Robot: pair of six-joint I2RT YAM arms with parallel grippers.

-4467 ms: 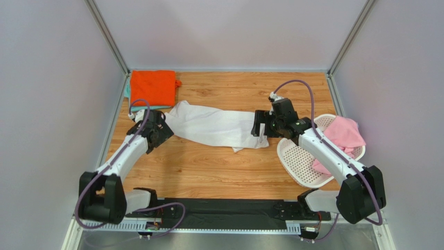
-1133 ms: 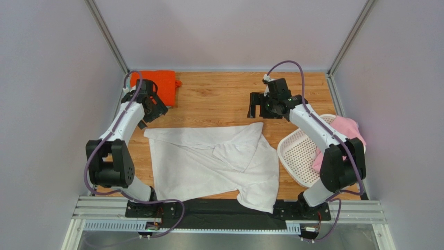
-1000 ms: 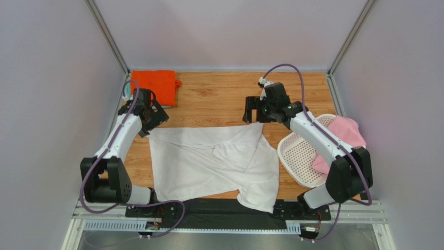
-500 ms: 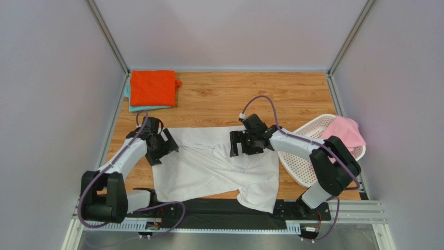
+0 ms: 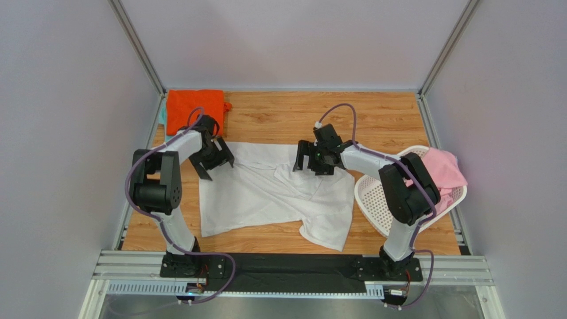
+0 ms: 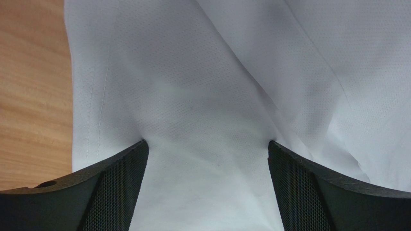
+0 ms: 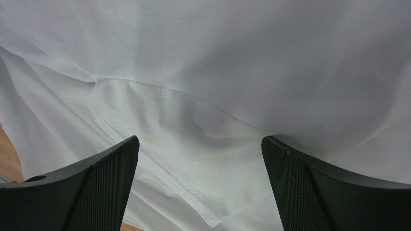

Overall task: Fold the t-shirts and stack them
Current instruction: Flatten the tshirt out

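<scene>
The white t-shirt [image 5: 273,196] lies rumpled just left of the laundry basket [image 5: 380,199]; it is thin, limp mesh cloth, likely light and slippery, best pinched at a hem or seam. The left gripper [image 5: 214,164] and right gripper [image 5: 311,164] sit low over its far edge, the right one nearer the basket; both stand with jaws wide apart, cloth between them, nothing clamped.

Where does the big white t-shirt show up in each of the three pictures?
Top external: white t-shirt spread out in the centre.
Left wrist: fills most of the view.
Right wrist: fills nearly the whole view.
Shared landmark: wooden table, bare at the left edge of both wrist views.
</scene>
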